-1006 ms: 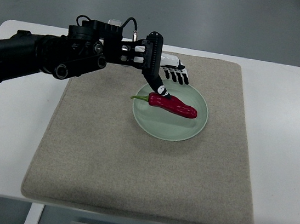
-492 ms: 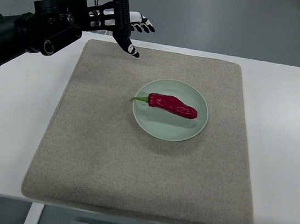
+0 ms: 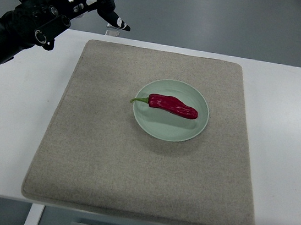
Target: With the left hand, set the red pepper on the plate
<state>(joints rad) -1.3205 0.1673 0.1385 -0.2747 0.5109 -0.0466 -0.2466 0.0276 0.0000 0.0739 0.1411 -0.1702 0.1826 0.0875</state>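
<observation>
The red pepper (image 3: pixel 173 106) lies across the pale green plate (image 3: pixel 191 132), its green stem toward the plate's left rim. The plate sits on the beige mat (image 3: pixel 143 167) right of the mat's middle. My left hand (image 3: pixel 114 2) is black and white with black fingertips. It is raised at the top left, beyond the mat's far left corner, well away from the plate. Its fingers are spread and hold nothing. My right arm does not show.
The mat covers most of a white table (image 3: pixel 291 136). The table's far edge runs just behind the mat, and grey floor lies beyond it. My left arm (image 3: pixel 17 28) crosses the table's far left corner.
My left hand has let go of the pepper, leaving it on the plate. It has pulled back up and to the left, from the plate's rim to beyond the mat's far left corner.
</observation>
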